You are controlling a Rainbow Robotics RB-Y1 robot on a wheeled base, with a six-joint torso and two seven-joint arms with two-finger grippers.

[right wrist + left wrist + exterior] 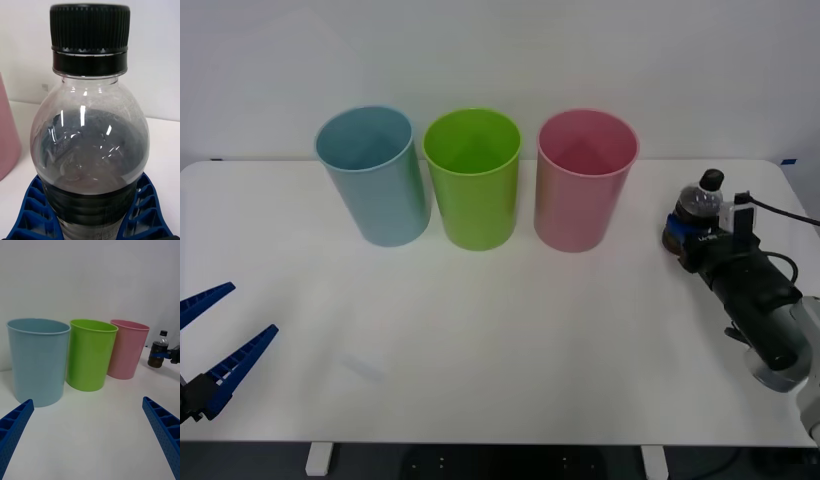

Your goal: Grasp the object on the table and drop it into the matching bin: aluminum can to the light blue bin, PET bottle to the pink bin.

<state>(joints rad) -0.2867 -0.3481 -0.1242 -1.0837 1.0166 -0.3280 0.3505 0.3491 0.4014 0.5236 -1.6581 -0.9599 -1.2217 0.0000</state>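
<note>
The bottle (699, 212) is being pinched by the right gripper (688, 236) at the right side of the table (500, 340), to the right of the pink bin (583, 185) and apart from it. Its long axis is being kept upright, the black cap (90, 26) pointing up; in the right wrist view, the blue fingers (144, 210) are being pressed against its lower body on both sides. The left gripper (215, 335) is being held spread wide at the near left edge of the table. The light blue bin (375, 175), a green bin (473, 180) and the pink bin are being seen in a row at the back.
</note>
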